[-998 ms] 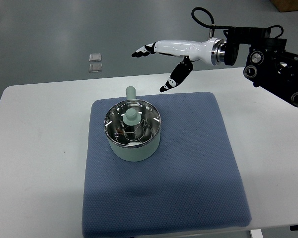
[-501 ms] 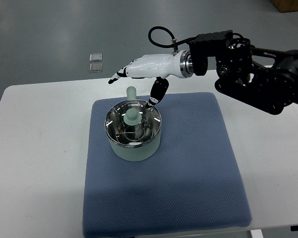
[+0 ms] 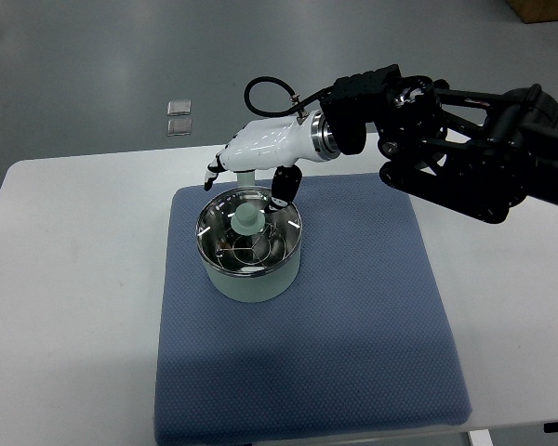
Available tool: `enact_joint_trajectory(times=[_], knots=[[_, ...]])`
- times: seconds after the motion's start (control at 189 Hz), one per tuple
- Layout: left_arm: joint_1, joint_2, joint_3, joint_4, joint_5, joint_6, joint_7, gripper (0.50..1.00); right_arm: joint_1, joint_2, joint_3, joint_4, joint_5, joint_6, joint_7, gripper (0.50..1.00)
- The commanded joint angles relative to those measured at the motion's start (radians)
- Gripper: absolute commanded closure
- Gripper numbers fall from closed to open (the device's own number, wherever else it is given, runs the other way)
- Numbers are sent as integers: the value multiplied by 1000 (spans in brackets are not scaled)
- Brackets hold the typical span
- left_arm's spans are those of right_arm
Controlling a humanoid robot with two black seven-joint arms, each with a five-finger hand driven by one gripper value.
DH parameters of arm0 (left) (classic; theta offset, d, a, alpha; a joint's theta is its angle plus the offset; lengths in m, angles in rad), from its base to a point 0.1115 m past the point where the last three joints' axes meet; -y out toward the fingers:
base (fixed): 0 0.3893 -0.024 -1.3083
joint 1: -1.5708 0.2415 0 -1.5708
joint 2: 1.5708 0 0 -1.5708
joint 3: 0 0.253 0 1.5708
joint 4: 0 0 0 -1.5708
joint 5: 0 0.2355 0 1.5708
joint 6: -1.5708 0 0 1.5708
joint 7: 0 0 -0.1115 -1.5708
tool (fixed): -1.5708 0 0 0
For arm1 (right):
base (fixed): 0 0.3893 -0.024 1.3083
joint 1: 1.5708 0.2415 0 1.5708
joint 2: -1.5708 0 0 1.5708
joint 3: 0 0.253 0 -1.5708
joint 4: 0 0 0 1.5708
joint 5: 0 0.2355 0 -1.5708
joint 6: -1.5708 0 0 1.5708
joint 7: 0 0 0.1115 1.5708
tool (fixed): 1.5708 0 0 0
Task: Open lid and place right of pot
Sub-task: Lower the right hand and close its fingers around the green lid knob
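The right robot hand [image 3: 253, 170] hovers with fingers spread, grasping nothing, just over the far rim of the pot [image 3: 249, 244]. The lid [image 3: 248, 234], seated on the pot, has its upright knob [image 3: 247, 217] just toward the camera and below the hand. One pot, one lid, one blue mat [image 3: 353, 325] on the surface [image 3: 74, 279].

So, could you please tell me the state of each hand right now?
Right hand: open, holding nothing, above the lid.
Left hand: not in view.
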Motion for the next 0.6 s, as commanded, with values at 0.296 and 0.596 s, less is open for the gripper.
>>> enact_joint_trajectory(times=[0.296, 0.596], knots=[[0, 0, 0, 0, 0, 0, -1, 500, -6, 10, -21, -2, -28, 9, -8, 771], [0, 0, 0, 0, 0, 0, -1, 500, -10, 20, -21, -5, -50, 23, -9, 787]])
